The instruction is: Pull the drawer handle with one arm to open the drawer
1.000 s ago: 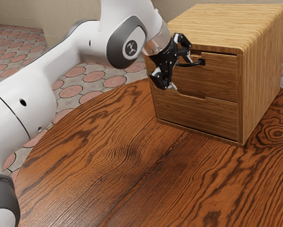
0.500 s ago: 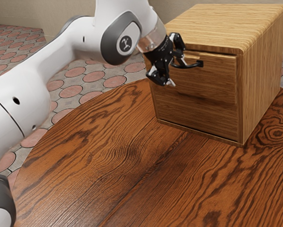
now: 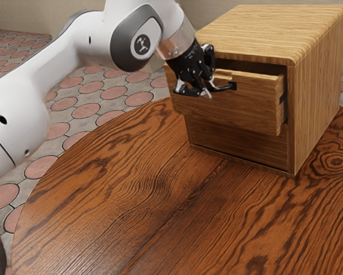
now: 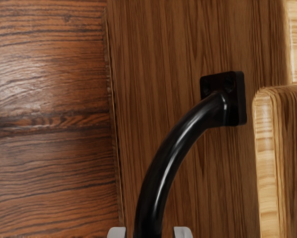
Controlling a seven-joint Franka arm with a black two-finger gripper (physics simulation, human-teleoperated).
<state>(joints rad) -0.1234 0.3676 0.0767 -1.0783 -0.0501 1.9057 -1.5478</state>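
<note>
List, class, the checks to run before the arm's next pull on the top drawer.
1. Grip: jaws closed on the curved black drawer handle: ok.
2. Progress: light wooden top drawer partly out, not fully open: ok.
3. Neighbour: lower wooden drawer shut: ok.
4. Base: light wooden cabinet flat on the dark wooden table: ok.
5. Travel left in the top drawer: cannot tell.

A black curved handle (image 4: 176, 148) arcs from its square mounting plate (image 4: 234, 85) on the light-grained drawer front (image 4: 153, 54) back toward the hand. There two pale grey finger pads (image 4: 116, 232) sit close on either side of it. Beside the drawer front's edge lies the darker, glossy wooden table (image 4: 44, 124). A paler, rounded wooden edge (image 4: 272, 163) stands just past the plate.
</note>
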